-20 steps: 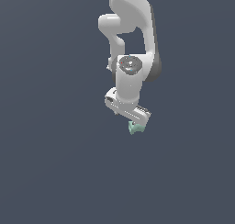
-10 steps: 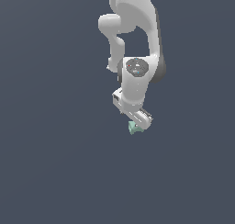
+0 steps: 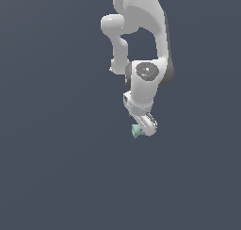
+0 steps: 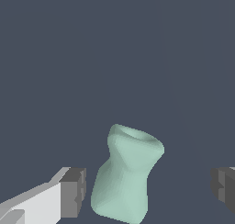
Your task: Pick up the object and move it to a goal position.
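**Inspector:** State the position of the object (image 4: pixel 127 175).

**Assessor:** In the wrist view it stands in the lower centre of the frame, between the two dark finger pads (image 4: pixel 73 192). It is mint green, pinched at the waist and flared at the open top. Its long axis runs roughly upright in that frame, leaning slightly, with the rim tipped toward the right pad.

**Inspector:** And the jaws?

**Assessor:** Spread. One pad sits just beside the lower flank of the object at the frame's lower left; whether it touches cannot be told. The other pad is at the lower right edge, well apart from the object, with clear dark ground between them. The object is therefore off centre in the opening, nearer the left-hand pad as pictured.

**Inspector:** The exterior view?

**Assessor:** The gripper (image 3: pixel 143 129) hangs below the white arm, a little right of centre in the frame. The object (image 3: pixel 136 131) shows as a small green piece at the tip, toward the exterior view's left. No desk edge is distinguishable; the background is uniform dark grey, so whether the object rests on a surface cannot be told.

**Inspector:** Your judgement on the next move?

**Assessor:** The closing line crosses the object's long axis below the waist, which suits a pinch. The far pad will have more travel, so the object may shift sideways before both pads bear.
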`<state>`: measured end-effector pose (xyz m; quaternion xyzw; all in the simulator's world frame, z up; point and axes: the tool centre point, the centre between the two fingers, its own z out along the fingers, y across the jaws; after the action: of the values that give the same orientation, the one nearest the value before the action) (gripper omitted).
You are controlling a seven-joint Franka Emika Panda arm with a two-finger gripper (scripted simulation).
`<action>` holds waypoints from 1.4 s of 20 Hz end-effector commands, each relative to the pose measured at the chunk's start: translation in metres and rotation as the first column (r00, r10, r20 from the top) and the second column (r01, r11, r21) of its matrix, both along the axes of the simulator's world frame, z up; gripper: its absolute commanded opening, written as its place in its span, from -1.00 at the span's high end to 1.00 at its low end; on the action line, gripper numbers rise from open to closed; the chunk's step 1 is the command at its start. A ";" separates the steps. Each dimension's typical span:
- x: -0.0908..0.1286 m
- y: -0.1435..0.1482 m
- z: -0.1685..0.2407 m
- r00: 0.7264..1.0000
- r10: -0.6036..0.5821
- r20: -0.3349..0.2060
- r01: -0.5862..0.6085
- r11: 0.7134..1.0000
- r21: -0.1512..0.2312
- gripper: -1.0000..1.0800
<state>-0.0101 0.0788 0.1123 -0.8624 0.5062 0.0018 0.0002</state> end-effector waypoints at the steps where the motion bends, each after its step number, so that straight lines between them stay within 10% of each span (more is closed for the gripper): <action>1: -0.001 0.005 -0.002 0.998 -0.060 0.000 0.060 0.998 0.000 -0.92; 28: -0.005 0.023 -0.029 0.962 -0.272 0.003 0.272 0.962 -0.002 -0.92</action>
<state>-0.0146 0.1019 0.0902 -0.7850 0.6195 -0.0003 0.0005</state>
